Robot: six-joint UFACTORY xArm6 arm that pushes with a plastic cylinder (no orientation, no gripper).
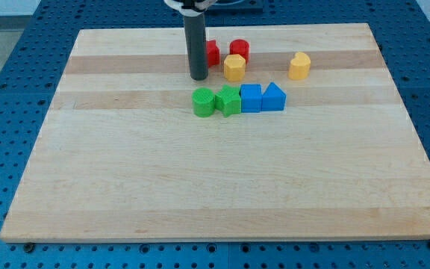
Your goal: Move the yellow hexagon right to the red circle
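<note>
The yellow hexagon (234,67) sits near the view's top centre, touching or almost touching the lower edge of the red circle (239,49) just above it. My tip (198,78) rests on the board to the left of the yellow hexagon, with a small gap between them. The rod partly hides a second red block (213,53), whose shape I cannot make out, left of the red circle.
A second yellow block (299,66) lies to the right. Below, a row of touching blocks runs from left to right: green circle (203,102), green block (228,100), blue cube (251,98), blue block (273,96). The wooden board (215,187) sits on a blue table.
</note>
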